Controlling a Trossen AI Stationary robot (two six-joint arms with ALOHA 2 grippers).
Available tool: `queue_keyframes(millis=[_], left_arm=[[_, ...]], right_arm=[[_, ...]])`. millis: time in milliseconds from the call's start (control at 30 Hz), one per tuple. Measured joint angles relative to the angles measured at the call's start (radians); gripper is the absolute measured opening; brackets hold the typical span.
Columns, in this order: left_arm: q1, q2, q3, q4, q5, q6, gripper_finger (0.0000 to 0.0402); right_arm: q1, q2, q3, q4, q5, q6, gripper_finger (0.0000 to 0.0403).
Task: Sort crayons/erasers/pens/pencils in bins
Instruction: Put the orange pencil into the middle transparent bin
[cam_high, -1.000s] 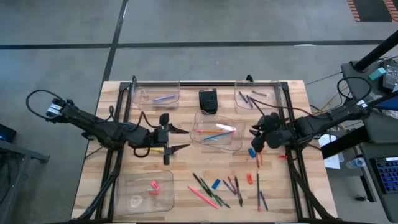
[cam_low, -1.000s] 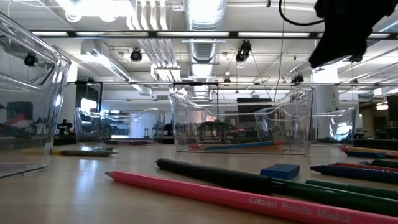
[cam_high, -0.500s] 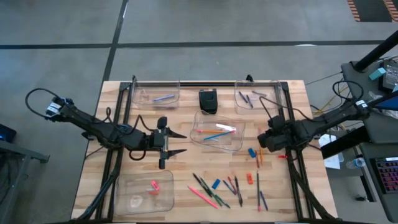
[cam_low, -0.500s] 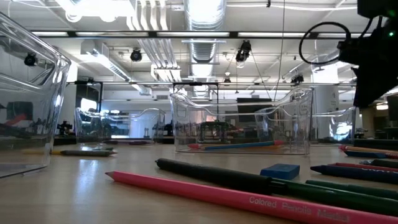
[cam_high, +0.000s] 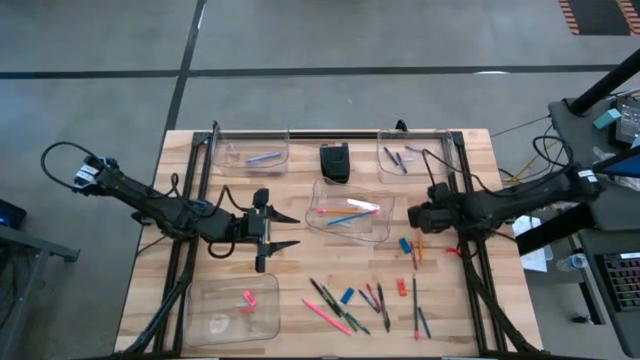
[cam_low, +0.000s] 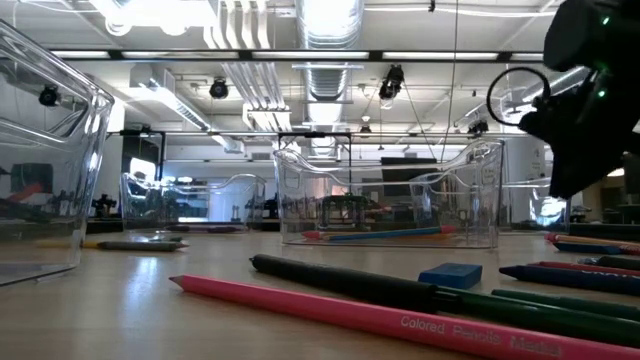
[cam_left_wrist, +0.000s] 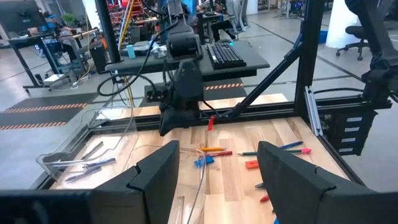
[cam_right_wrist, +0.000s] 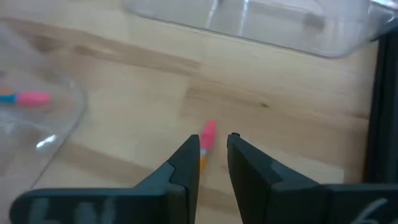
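- Right end effector (cam_high: 411, 215): positioned right of centre in the high view, above bare tabletop (cam_high: 300, 268), in the gap between the central bin (cam_high: 386, 233) and the upper-right bin (cam_high: 384, 168). Its fingers are drawn in to a narrow slot. In the right wrist view a thin pink-and-orange stick (cam_right_wrist: 208, 132) lies on the tabletop beneath that slot, its pink tip projecting past the fingertips.
- Left end effector (cam_high: 286, 229): located left of centre, fingers spread wide, nothing between them. It points at the left wall of the central bin.
- Central bin contents: blue and pink pencils (cam_high: 348, 215).
- Upper-right bin contents: dark pens (cam_high: 398, 158).
- Upper-left bin (cam_high: 224, 150): one purple stick (cam_high: 264, 157).
- Lower-left bin (cam_high: 198, 300): pink-red erasers (cam_high: 248, 297).
- Black box (cam_high: 334, 162): stands at upper centre, between the two upper bins.
- Loose items just below the right end effector: a blue eraser (cam_high: 405, 244) and an orange pencil (cam_high: 418, 248), both lying on the tabletop.
- Loose items at lower centre: a second blue eraser (cam_high: 347, 296), a red eraser (cam_high: 401, 287), a pink pencil (cam_high: 322, 315) and several dark and coloured sticks lying close together.
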Motion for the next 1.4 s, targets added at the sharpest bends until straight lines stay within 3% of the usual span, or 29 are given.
queue_keyframes(millis=[367, 633, 800, 1067, 1400], left_arm=[[-0.001, 0.0, -0.023, 0.0, -0.001, -0.025, 0.0203], [0.0, 0.0, -0.028, 0.001, -0.001, -0.026, 0.0203], [0.0, 0.0, -0.029, 0.001, -0.001, -0.026, 0.0203], [0.0, 0.0, -0.029, 0.002, -0.001, -0.026, 0.0203], [0.0, 0.0, -0.03, 0.002, -0.001, -0.026, 0.0203]], right_arm=[[-0.149, 0.076, -0.086, 0.248, -0.056, -0.188, 0.0105], [-0.177, 0.164, -0.092, 0.248, -0.064, -0.166, 0.0182], [-0.177, 0.233, -0.105, 0.312, -0.066, -0.161, 0.0197], [-0.177, 0.311, -0.114, 0.351, -0.104, -0.147, 0.0155], [-0.177, 0.319, -0.114, 0.353, -0.126, -0.204, 0.0032]])
